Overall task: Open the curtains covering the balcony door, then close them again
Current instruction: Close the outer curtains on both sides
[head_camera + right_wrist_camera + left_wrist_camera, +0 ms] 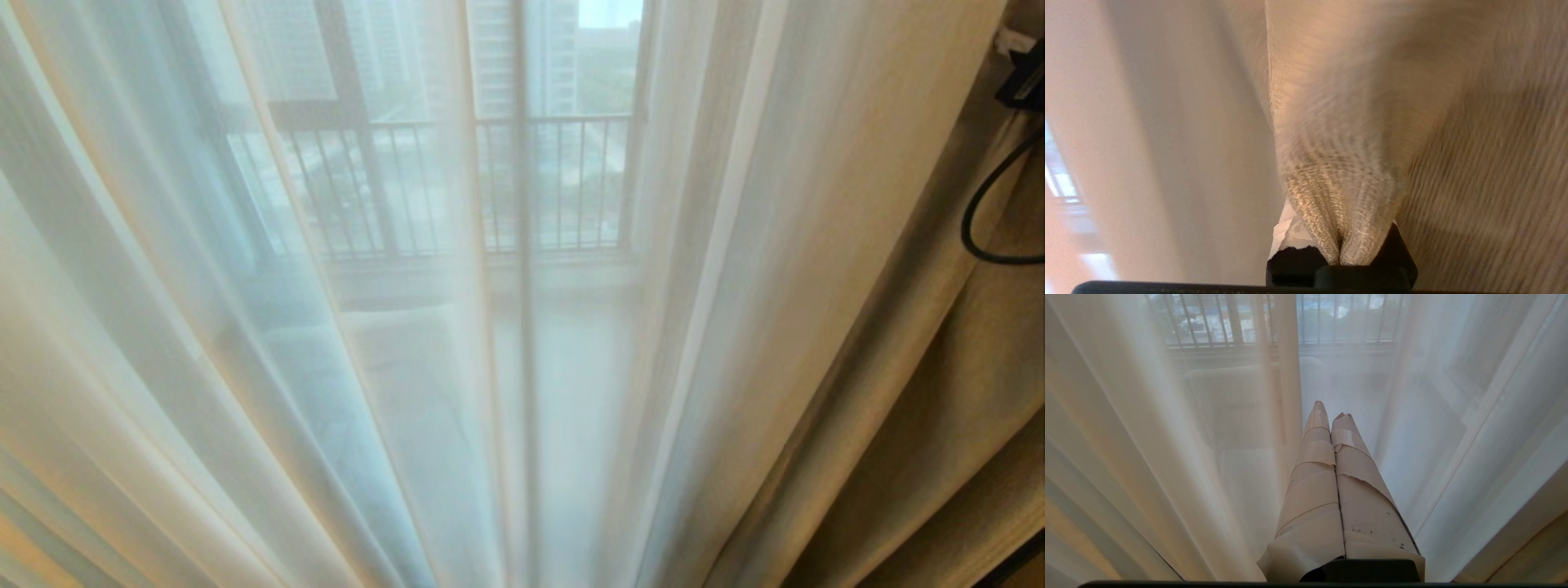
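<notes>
My right gripper (1339,249) pinches a beige drape (1339,163) fold at two o'clock; soft, heavy cloth, best gripped bunched.

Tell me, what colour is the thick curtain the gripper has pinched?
Beige, coarsely woven thick curtain; right wrist view.

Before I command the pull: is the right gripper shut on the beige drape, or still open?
Shut on it: the right gripper pinches a bunched fold of the beige drape between its fingers.
</notes>
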Robot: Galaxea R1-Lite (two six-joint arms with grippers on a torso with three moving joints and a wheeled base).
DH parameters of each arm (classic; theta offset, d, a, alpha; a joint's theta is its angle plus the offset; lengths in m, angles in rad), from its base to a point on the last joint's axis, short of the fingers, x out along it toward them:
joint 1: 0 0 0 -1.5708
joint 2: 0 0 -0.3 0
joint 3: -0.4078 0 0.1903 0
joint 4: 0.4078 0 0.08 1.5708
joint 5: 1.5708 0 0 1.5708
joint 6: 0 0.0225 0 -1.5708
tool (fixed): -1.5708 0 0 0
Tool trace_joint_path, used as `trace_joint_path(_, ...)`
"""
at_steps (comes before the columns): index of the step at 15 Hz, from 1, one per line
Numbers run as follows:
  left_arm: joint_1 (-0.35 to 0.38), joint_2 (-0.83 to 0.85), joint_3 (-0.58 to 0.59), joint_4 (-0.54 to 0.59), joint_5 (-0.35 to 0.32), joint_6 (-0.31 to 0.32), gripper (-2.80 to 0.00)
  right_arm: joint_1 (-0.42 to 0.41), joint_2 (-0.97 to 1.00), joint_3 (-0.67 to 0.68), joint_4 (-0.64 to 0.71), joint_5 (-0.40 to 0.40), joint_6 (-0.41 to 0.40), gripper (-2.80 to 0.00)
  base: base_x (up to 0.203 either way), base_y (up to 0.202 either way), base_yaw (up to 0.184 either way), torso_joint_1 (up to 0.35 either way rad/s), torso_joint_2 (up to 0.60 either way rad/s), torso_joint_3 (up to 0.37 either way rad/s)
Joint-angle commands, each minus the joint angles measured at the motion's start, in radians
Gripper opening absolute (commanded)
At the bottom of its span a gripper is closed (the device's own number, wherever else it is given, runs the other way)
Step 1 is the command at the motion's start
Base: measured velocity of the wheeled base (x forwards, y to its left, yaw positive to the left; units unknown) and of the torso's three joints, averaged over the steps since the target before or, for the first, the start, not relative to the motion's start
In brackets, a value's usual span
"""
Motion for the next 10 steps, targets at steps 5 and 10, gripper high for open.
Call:
trace_joint_path(5,0.000,0.000,0.000,-0.001,0.000,0.000,-2.80,0.112,-0.103,0.010,0.001,0.001,-0.003,-2.80,0.000,0.000,0.000,0.000,0.00,0.000)
trace_joint_path(10,0.000,0.000,0.000,-0.001,0.000,0.000,-2.80,0.271,-0.143,0.026,0.006,-0.001,-0.071,-2.80,0.000,0.000,0.000,0.000,0.00,0.000)
